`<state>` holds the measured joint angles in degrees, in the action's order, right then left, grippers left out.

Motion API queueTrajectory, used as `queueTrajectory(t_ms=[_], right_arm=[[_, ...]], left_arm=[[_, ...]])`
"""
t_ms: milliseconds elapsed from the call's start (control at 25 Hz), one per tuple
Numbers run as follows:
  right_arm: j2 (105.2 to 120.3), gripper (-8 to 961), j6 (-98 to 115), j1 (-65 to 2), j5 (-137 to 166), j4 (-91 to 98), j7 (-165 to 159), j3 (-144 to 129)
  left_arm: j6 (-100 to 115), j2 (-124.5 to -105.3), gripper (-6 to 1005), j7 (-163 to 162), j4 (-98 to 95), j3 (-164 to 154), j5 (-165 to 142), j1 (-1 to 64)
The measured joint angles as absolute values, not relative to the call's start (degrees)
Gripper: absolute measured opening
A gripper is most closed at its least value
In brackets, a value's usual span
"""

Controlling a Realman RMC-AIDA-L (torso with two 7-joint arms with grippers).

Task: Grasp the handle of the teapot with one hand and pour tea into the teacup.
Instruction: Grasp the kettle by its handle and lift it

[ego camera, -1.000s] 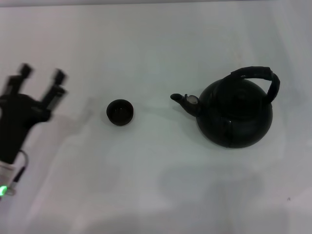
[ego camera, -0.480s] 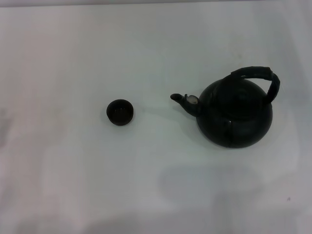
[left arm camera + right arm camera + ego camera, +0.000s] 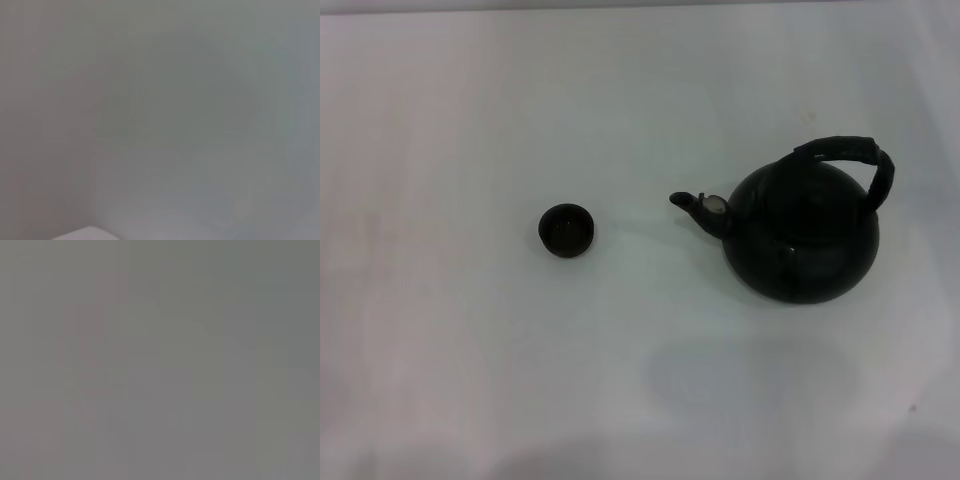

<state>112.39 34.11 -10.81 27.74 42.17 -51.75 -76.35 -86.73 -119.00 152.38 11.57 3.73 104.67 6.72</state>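
Observation:
The black teapot (image 3: pixel 803 232) stands upright on the white table at the right of the head view. Its short spout (image 3: pixel 698 206) with a pale spot at its base points left toward the teacup. The thick black arched handle (image 3: pixel 850 158) rises over its top, leaning to the far right. The tiny dark teacup (image 3: pixel 566 230) sits upright left of the middle, a good gap from the spout. Neither gripper shows in the head view. Both wrist views show only a plain grey surface, with no fingers and none of the task's objects.
The white table (image 3: pixel 640 380) fills the head view. Its far edge runs along the top of the view. A pale corner (image 3: pixel 85 234) shows at the edge of the left wrist view.
The left gripper, in view at the left edge one second ago, has withdrawn out of the head view. The teapot and teacup have not moved.

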Motion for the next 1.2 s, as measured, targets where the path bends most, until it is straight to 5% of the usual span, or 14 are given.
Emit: queueTrajectory(t_ms=[240, 400, 800, 1080, 1200], right_arm=[[107.63, 708, 33.4, -4.0, 55.2, 59.5, -84.1, -78.0], [106.05, 707, 53.1, -5.6, 76.6, 60.5, -105.8, -66.4], [108.86, 708, 82.7, -9.7, 114.2, 75.9, -124.6, -50.7], [114.92, 708, 96.0, -9.5, 125.2, 91.1, -129.0, -44.4], [115.7, 708, 98.8, -8.9, 126.8, 93.8, -130.6, -46.3]], left_arm=[[-86.0, -118.92, 861, 152.3, 11.5, 3.7, 104.8, 8.7], [-84.6, -118.91, 861, 152.3, 10.9, 3.7, 104.9, 9.6], [-81.9, -118.88, 862, 152.3, 9.6, 3.7, 104.9, 11.5], [-80.6, -118.87, 861, 152.3, 8.5, 3.7, 104.9, 12.7], [-80.4, -118.84, 862, 152.3, 8.5, 3.7, 104.9, 12.9]])
